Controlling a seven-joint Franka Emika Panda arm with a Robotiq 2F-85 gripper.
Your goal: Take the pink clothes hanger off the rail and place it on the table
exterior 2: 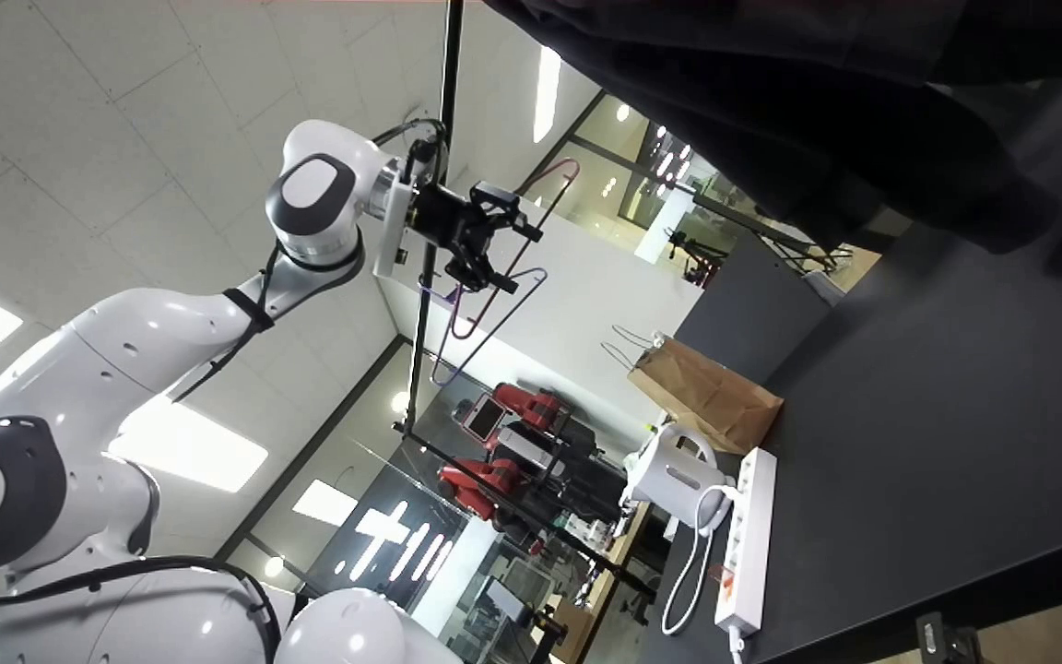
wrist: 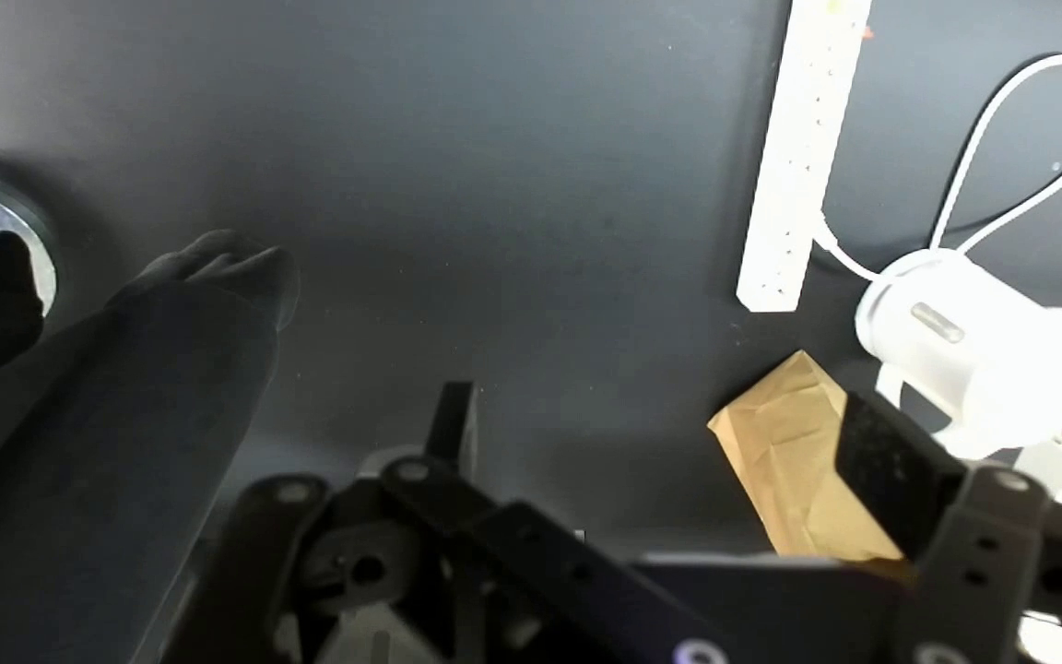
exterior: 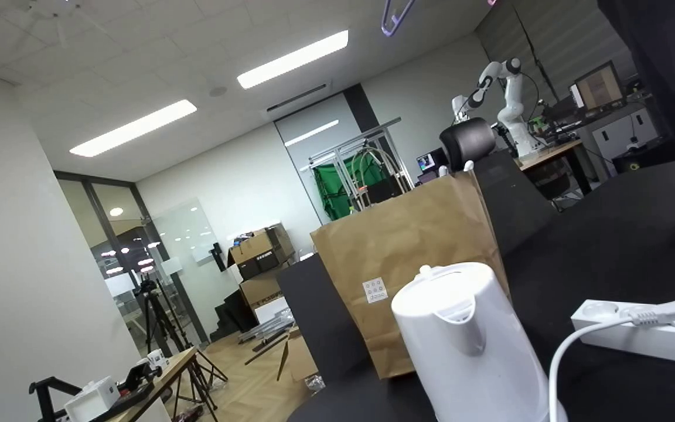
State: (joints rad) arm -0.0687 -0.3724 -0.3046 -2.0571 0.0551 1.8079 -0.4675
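in an exterior view, the thin magenta-pink clothes hanger (exterior 2: 549,212) seemed to hang from the slim, glossy black rail (exterior 2: 418,355), its open, rod-like triangle dangling below; the hook itself was hidden behind the black two-fingered gripper (exterior 2: 517,257). the gripper's jaws stood wide apart, and the wrist view showed nothing clasped between them. they overlapped the frame's long lower bar, though whether they straddled it or merely passed in front i could not tell. their downward aim presumably suited pinching that bar and raising the hook clear, a step not yet done. just beside it hung the slender lilac-purple hanger (exterior 2: 497,328), the neighbour likeliest to be snagged.

the broad, smooth, nearly black table (exterior 2: 909,415) lay well below, its flat top a suitable landing place. on it, the glossy, rounded white plastic electric kettle (exterior 2: 676,481) stood near the long, boxy white power strip (exterior 2: 749,544), probably so that its smooth white cable (exterior: 555,366) could reach the outlets with slack to spare. the creased brown paper bag (exterior 2: 706,392) stood upright just beside the kettle, its stiff box folds seemingly letting it stand unaided. a dark, softly creased fabric garment (exterior 2: 771,120), probably worn by someone, blocked part of the table from sight.
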